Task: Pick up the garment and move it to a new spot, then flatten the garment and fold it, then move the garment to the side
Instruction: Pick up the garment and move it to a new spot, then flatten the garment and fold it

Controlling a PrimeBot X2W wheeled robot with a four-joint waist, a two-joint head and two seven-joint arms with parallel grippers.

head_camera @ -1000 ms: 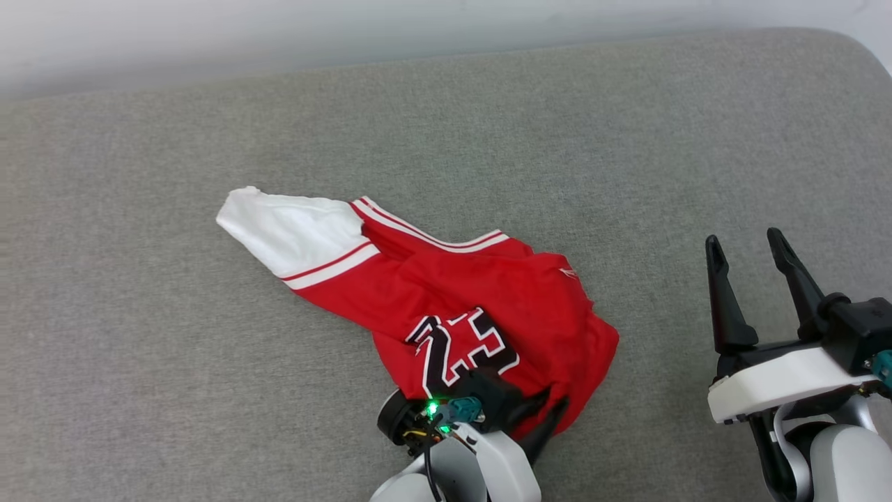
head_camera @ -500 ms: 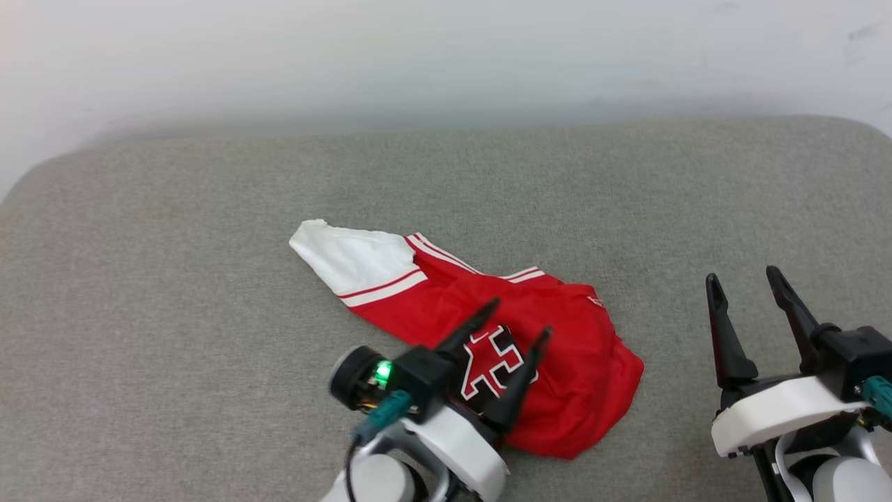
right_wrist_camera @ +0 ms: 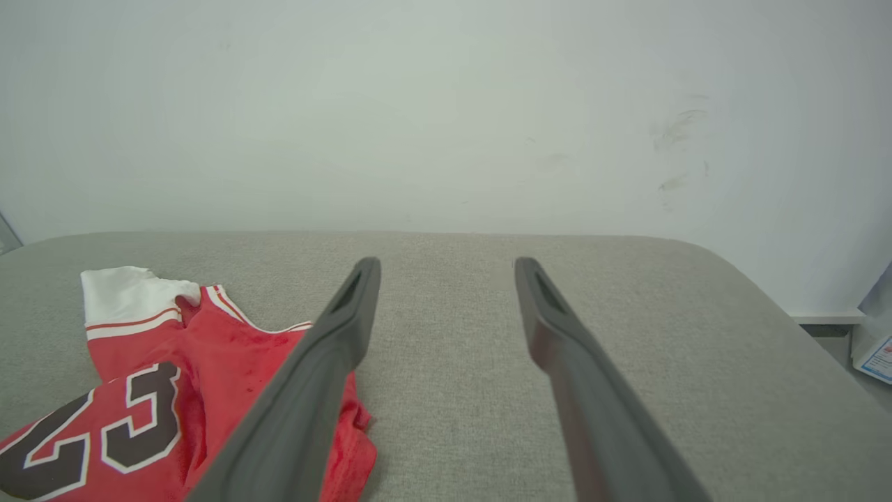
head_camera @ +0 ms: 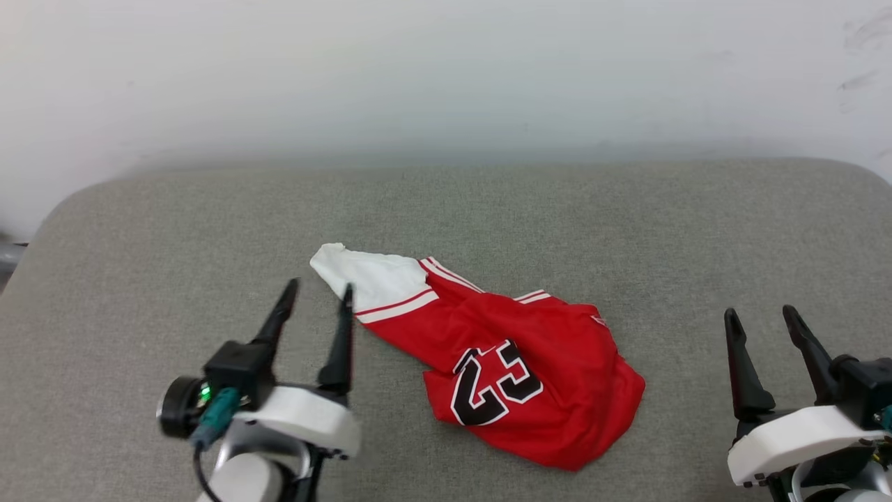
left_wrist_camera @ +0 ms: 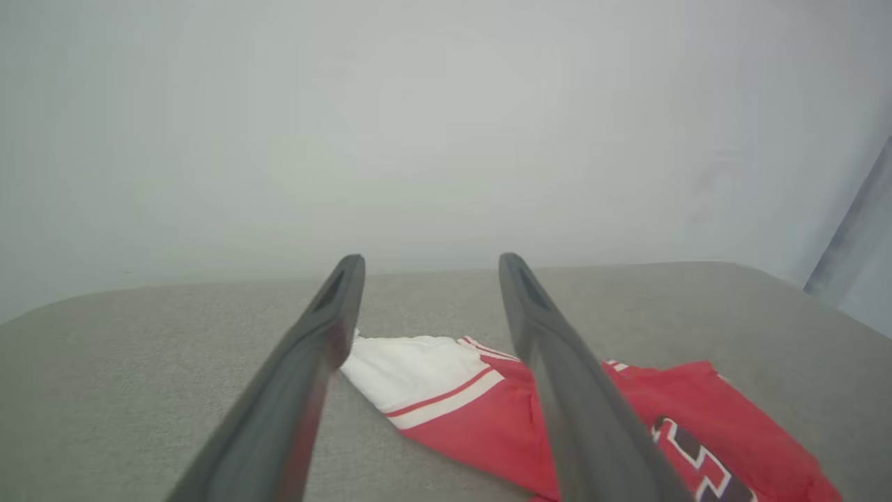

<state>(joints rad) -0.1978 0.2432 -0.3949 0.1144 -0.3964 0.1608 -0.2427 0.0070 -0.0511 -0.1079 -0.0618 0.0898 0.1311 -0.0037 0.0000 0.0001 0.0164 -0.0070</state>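
Lying diagonally, garment [head_camera: 557, 348], sleeve [head_camera: 366, 280] pointing far-left

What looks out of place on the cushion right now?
The garment stands out: it lies bunched and askew on the grey cushion, its white sleeve poking out toward the left claw, its 23 print tilted. Left claw and right claw are open, holding nothing. No damage or spill shows.

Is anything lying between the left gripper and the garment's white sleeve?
Nothing visible does. The open left gripper points at the white sleeve of the garment, with just bare grey cushion around them.
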